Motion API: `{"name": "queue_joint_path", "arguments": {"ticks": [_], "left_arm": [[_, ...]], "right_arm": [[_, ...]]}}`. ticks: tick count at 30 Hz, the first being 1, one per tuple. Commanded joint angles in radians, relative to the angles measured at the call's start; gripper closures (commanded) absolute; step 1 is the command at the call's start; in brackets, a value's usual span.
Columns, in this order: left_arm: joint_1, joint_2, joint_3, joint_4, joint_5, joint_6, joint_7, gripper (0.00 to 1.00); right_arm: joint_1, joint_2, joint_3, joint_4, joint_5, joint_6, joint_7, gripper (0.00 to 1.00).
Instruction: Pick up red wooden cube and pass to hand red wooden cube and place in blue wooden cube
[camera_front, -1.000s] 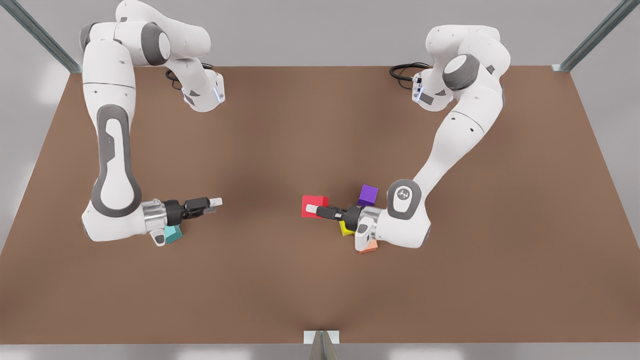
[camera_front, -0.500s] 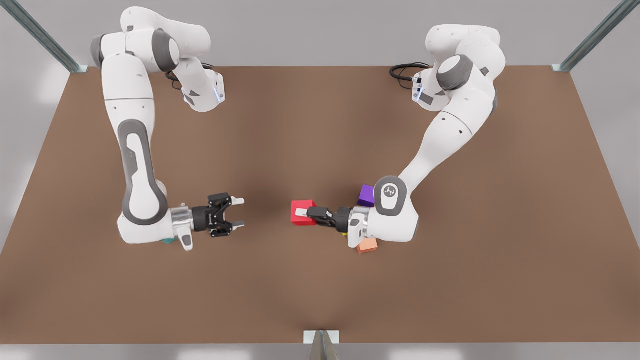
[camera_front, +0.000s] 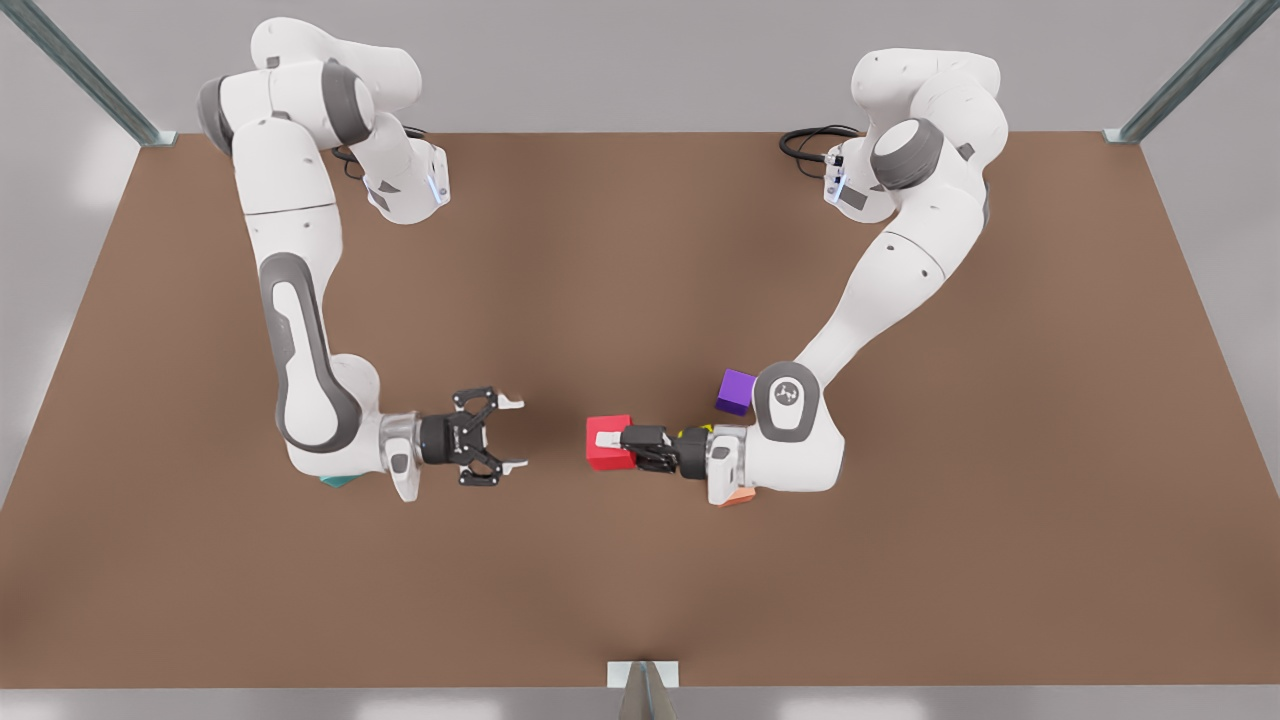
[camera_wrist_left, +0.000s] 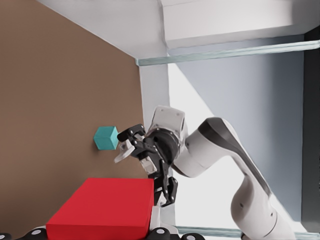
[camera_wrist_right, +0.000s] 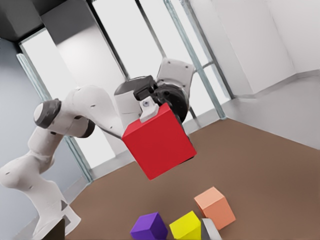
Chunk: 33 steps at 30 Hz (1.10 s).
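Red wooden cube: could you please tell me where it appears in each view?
Front view: small bright red wooden cube mid-table, in the jaws of the left gripper, facing the open right gripper.
Left wrist view: cube close, in its own jaws.
Right wrist view: cube above the purple cube.
Shared landmark: brown table.

The left tool (camera_front: 610, 447) is clamped on the red wooden cube (camera_front: 608, 443) over the brown table (camera_front: 600, 280). Facing it, a short gap away, the right tool (camera_front: 510, 434) has its fingers spread. A purple cube (camera_front: 736, 391) sits behind the left tool's wrist; the blue wooden cube (camera_front: 337, 482) peeks from under the right arm.
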Motion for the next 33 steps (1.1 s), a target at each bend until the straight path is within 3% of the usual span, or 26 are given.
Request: {"name": "queue_joint_path", "arguments": {"ticks": [1,13,33], "left_arm": [[0.002,-0.002,-0.002,0.000,-0.027,-0.005,0.137,0.39],[0.002,0.000,-0.002,0.000,-0.029,-0.004,0.138,0.39],[0.000,0.018,-0.002,0.000,-0.112,-0.008,0.137,0.39]], "right_arm": [[0.008,0.014,0.004,0.018,0.060,0.024,-0.515,0.00],[0.011,0.108,0.093,0.122,0.117,0.033,-0.502,0.00],[0.023,0.148,0.120,0.188,0.131,0.067,-0.459,0.00]]}}
